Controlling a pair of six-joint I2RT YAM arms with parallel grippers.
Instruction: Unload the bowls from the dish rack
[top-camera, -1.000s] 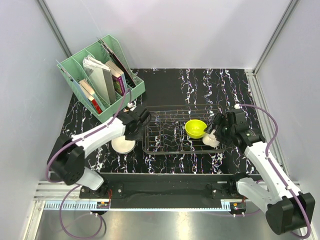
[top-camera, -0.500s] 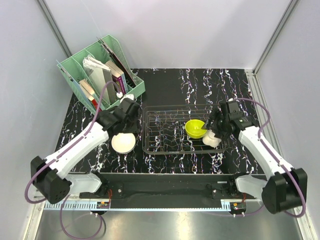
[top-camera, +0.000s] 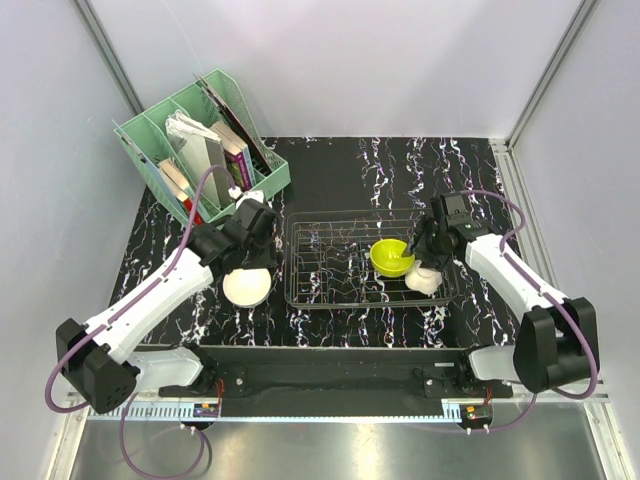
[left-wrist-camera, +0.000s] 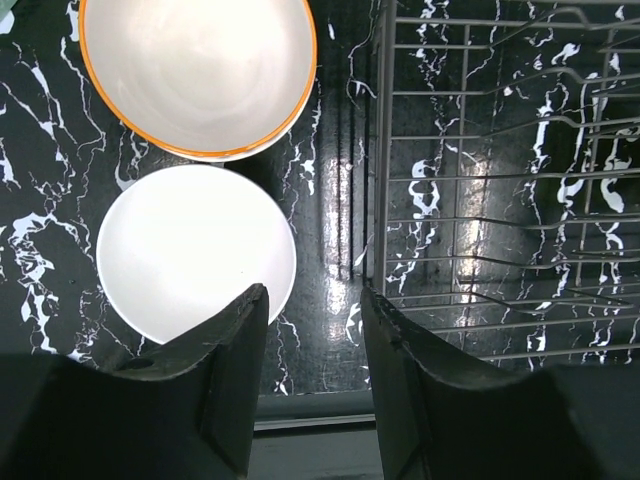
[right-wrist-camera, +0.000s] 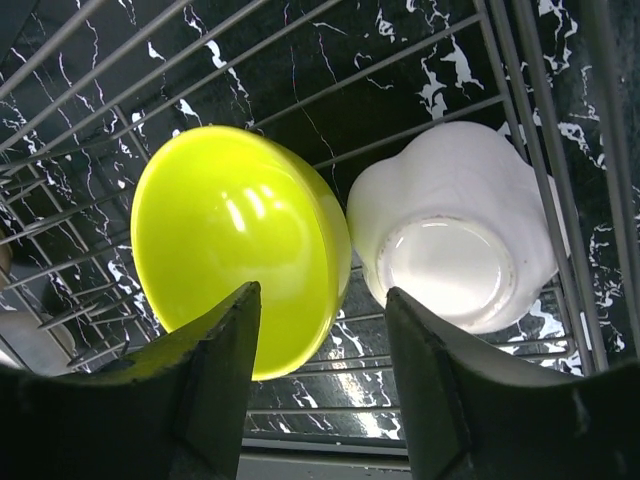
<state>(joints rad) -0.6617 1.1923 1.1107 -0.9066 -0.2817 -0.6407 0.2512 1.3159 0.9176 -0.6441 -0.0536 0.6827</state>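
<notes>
1. Right gripper (right-wrist-camera: 320, 300): the jaws stand apart with nothing clamped between them. It hangs over the right end of the dish rack (top-camera: 330, 265), pointing down into it.
2. Target: the yellow-green bowl (right-wrist-camera: 235, 240) sits inside the rack, right of centre. Just beside it, nearer the rack's right wall, is a white bowl (right-wrist-camera: 455, 230). I cannot tell whether the two touch.
3. Key relation: in my wrist view, the yellow-green bowl's wall on the white-bowl side falls in the gap between my fingers. One finger lies over the yellow-green bowl's body. The other lies toward the slot between the two bowls. I cannot tell whether either pad is touching yet.
4. Orientation: the yellow-green bowl is round, so it has no long axis to line up with. From above its mouth looks to face upward, though a slight tilt is hard to rule out. The white bowl shows me its foot ring, so its mouth faces away from my camera.
5. Judgement: my closing line runs across that wall, which suits a rim pinch. The main risk is the outer finger nudging the white bowl or catching a rack wire.
6. Left gripper (left-wrist-camera: 313, 300): jaws apart and empty, over the table (top-camera: 380, 170) off the rack's left end. Below it, a plain white bowl (left-wrist-camera: 195, 250) and an orange-rimmed bowl (left-wrist-camera: 195, 70) stand mouth up on the table.
7. Nearer arm: the right arm is over the yellow-green bowl, and the left arm is well apart from it.
</notes>
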